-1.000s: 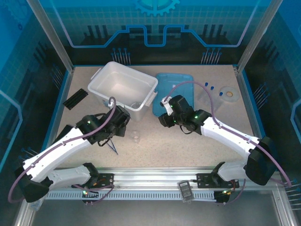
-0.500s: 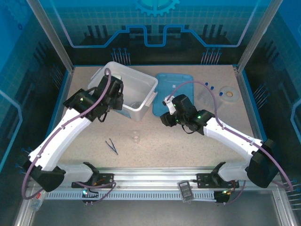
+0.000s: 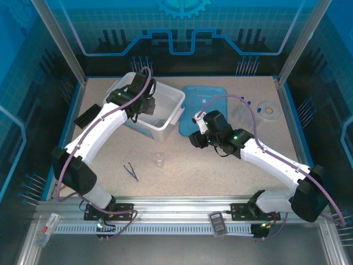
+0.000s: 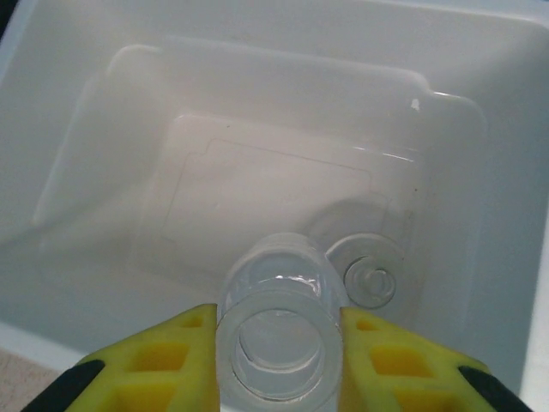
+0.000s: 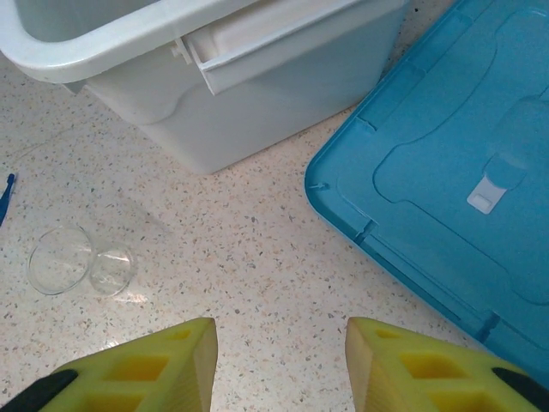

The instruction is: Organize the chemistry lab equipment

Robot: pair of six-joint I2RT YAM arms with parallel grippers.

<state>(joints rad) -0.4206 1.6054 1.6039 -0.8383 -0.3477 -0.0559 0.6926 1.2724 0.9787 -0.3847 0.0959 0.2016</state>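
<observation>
A small clear glass beaker is pinched between the yellow fingers of my left gripper, which is shut on it above the inside of the white bin. Another clear glass piece rests on the bin's floor. From above, the left gripper hangs over the bin. My right gripper stands open and empty over bare table, beside the blue lid. One more small beaker stands upright on the table. The thin blue tweezers lie to its left.
Blue-capped tubes lie at the back right, near a white tape ring. A black ridged strip sits left of the bin. The blue lid lies flat to the right of the bin.
My left arm has swung from above the table near the tweezers to over the white bin, carrying the beaker. The right arm has barely moved.
</observation>
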